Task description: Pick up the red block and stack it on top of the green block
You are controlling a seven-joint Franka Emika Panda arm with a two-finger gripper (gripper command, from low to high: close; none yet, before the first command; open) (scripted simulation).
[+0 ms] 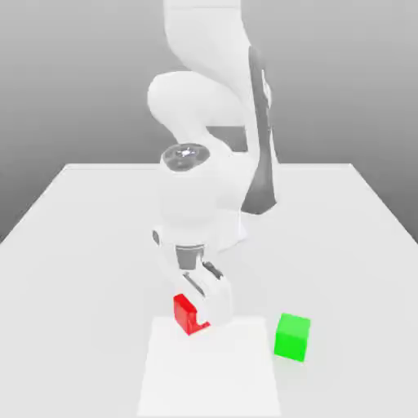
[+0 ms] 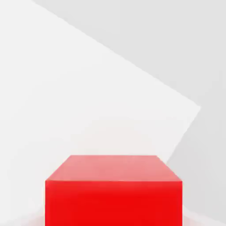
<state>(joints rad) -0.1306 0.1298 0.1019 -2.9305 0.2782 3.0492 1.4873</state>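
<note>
The red block [image 1: 188,313] rests at the far edge of a white square sheet [image 1: 208,375] on the table. My gripper [image 1: 197,307] has come down over it and is shut on it, with one white finger [image 1: 217,299] against the side that faces the exterior view's right. In the hand view the red block [image 2: 114,190] sits very close, its top face and one side showing. The green block [image 1: 291,336] stands on the table just off the sheet's edge, toward the exterior view's right of the red block, apart from it and from the gripper.
The arm's white body [image 1: 204,196] rises directly behind the gripper. The pale table [image 1: 82,229] stretches to both sides. The white sheet [image 2: 66,88] lies flat under the red block, its corner reaching out toward the green block's side.
</note>
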